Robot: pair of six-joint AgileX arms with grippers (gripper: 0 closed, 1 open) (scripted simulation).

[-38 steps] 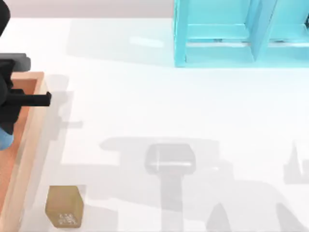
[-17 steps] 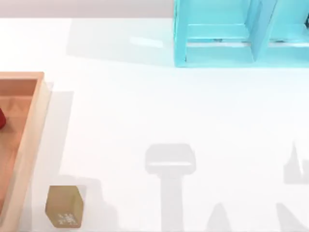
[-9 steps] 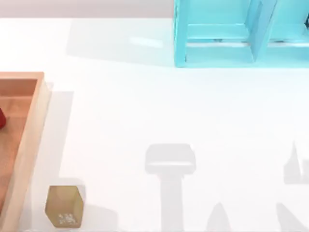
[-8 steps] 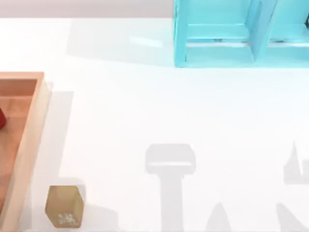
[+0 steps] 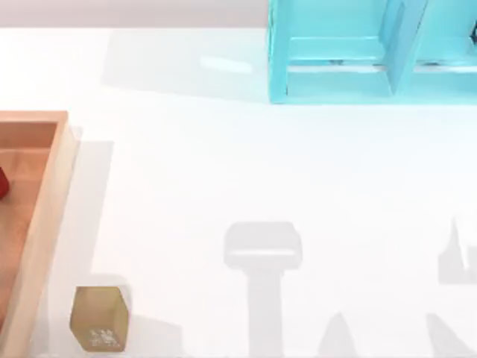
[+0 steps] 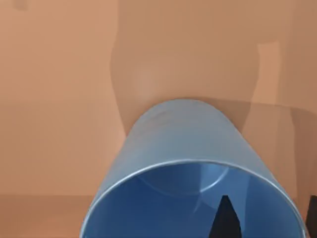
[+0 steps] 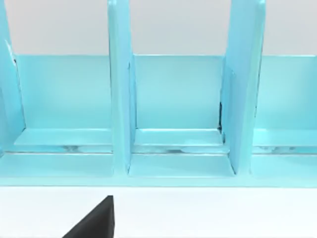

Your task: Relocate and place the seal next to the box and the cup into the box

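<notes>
At the top view's left edge sits the box [image 5: 46, 216], cut off by the frame so that one corner, its right-hand light-wood wall and a strip of orange-brown floor show. A small red object [image 5: 3, 183] lies on that floor at the very edge of the frame. Just beside the box's right wall, outside it and near the table's [image 5: 223, 164] near edge, stands the seal [image 5: 99, 318], its white-marked face toward the camera; a narrow strip of white table separates it from the wall.

In the left wrist view the cup [image 6: 190, 168] is close to the camera, its open mouth facing the lens and its base against the box's orange-brown floor [image 6: 59, 99]. One dark fingertip [image 6: 226, 220] of the left gripper reaches inside the cup's mouth, and a second dark sliver shows outside the rim, so the fingers straddle the wall; whether they press on it I cannot tell.

To the right of the seal the white table lies open across its whole middle and right side, crossed by grey arm shadows. The cyan shelf unit [image 5: 373, 52] stands along the far edge at the right.

In the right wrist view the shelf's upright dividers [image 7: 121, 89] face the camera, with one dark finger [image 7: 96, 220] of the right gripper at the frame's border; its spread cannot be told.

Count: one box, one seal, one cup, one shelf unit, one red object.
</notes>
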